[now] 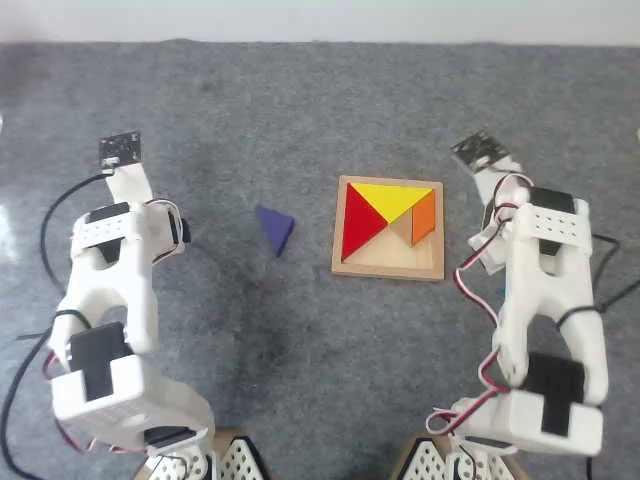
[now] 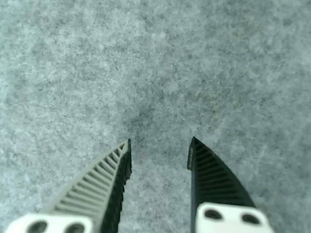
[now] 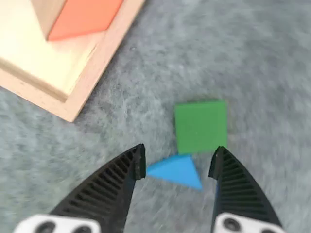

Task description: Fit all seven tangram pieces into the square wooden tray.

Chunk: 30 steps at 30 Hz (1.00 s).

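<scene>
The right gripper [image 3: 178, 158] hangs part open, empty, straddling the light-blue triangular piece [image 3: 176, 171], whose long edge runs finger to finger. The green square piece [image 3: 201, 125] touches its tip, between the square wooden tray [image 3: 73, 99] and the grey carpeted table's [image 3: 252, 58] right edge.

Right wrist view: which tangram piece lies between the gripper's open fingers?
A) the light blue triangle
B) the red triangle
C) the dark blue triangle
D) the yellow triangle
A: the light blue triangle lies flat between the open fingers of the right gripper, with the green square right next to it, outside the wooden tray.
</scene>
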### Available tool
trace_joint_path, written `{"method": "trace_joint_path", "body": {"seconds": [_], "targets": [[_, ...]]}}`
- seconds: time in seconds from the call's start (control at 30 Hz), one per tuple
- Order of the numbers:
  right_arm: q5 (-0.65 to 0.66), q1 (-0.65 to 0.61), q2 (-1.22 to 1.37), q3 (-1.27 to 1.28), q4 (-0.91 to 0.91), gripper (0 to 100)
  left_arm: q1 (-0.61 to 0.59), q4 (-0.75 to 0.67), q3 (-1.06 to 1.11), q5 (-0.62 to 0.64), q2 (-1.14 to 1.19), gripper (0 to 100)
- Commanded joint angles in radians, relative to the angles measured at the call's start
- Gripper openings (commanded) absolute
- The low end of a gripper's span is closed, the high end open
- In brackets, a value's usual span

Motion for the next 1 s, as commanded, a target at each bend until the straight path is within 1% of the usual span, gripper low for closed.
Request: {"method": "trace_joint_path", "body": {"seconds": [0.0,0.17,0.37,0.43,0.53,0.57,0.67,0.83,0.9,0.97], "targets": [[0.097,0.033,0.05,-0.009,-0.091,24.1,0.008,-0.018,-0.002,-0.008,-0.008,19],[0.153,0.03,0.148,-0.023,-0.117,24.0,0.008,-0.018,-0.002,-0.008,-0.008,19],[0.147,0.05,0.236,-0.075,-0.114,23.1,0.009,-0.018,-0.002,-0.043,-0.008,19],[0.144,0.054,0.243,-0.089,-0.114,17.6,0.009,-0.018,-0.002,-0.043,-0.008,19],[0.094,0.054,0.242,-0.092,-0.12,3.2,0.009,-0.018,-0.001,-0.043,-0.008,19],[0.078,0.053,0.242,-0.095,-0.12,0.0,0.009,-0.018,-0.001,-0.043,-0.008,19],[0.058,0.053,0.242,-0.107,-0.114,4.4,0.009,-0.018,-0.001,-0.043,-0.008,19],[0.055,0.048,0.242,-0.11,-0.111,1.8,0.009,-0.018,-0.001,-0.043,-0.008,19],[0.054,0.047,0.24,-0.115,-0.073,4.2,0.009,-0.018,-0.001,-0.043,-0.008,19],[0.025,0.022,0.225,-0.133,0.004,9.6,0.009,-0.018,-0.001,-0.043,-0.008,19]]}}
